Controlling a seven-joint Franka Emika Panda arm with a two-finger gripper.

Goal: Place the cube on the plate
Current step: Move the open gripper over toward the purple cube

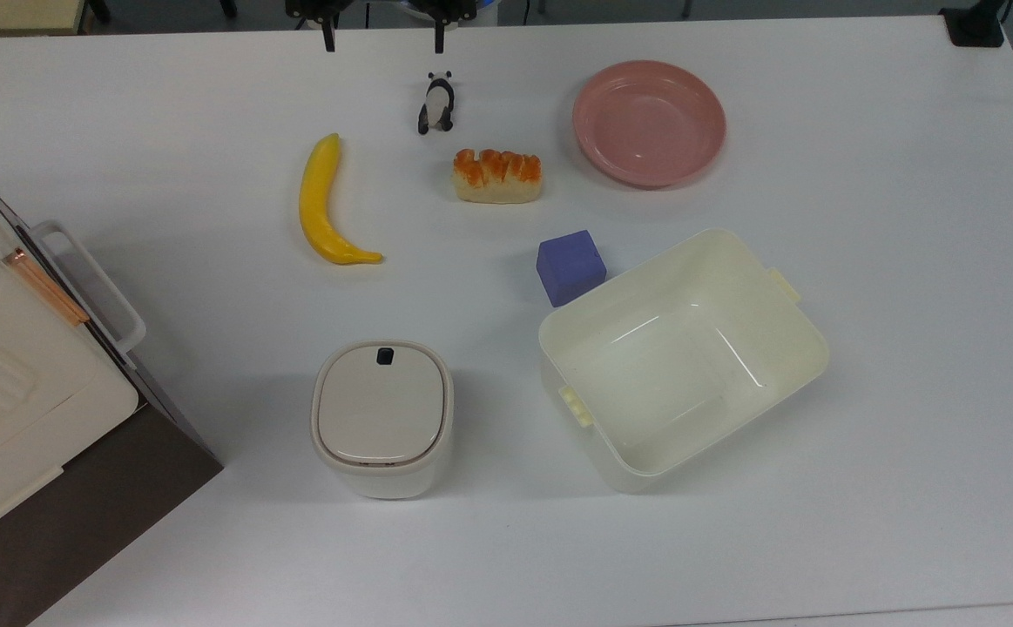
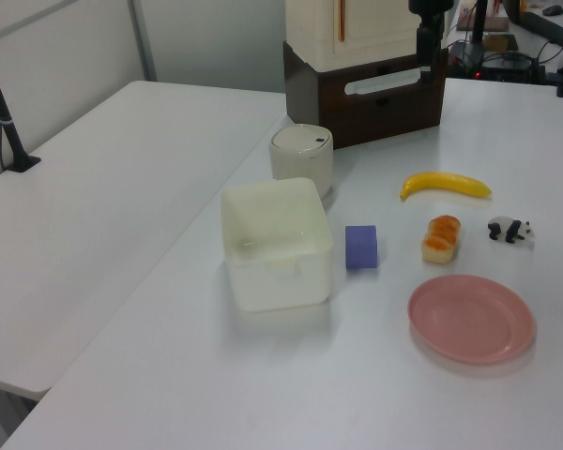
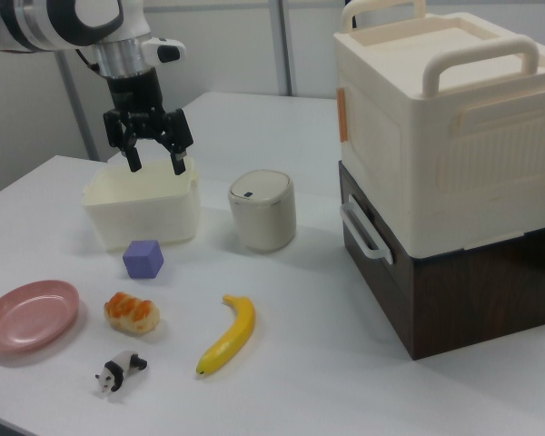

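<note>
The purple-blue cube (image 1: 570, 266) sits on the white table, touching or nearly touching the cream tub's corner; it also appears in the left view (image 2: 361, 247) and the right view (image 3: 143, 259). The round pink plate (image 1: 648, 122) lies empty toward the top view's upper right, past the bread, and at the right view's lower left (image 3: 27, 315). My gripper (image 3: 154, 163) hangs open and empty, high above the table and well clear of the cube. In the top view its fingertips (image 1: 329, 39) poke in at the upper edge.
A cream rectangular tub (image 1: 798, 348) stands empty beside the cube. A bread piece (image 1: 497, 177), a toy panda (image 1: 437, 103) and a banana (image 1: 319, 200) lie near the plate. A lidded bin (image 1: 382, 416) and a stacked storage box (image 3: 445, 163) stand farther off.
</note>
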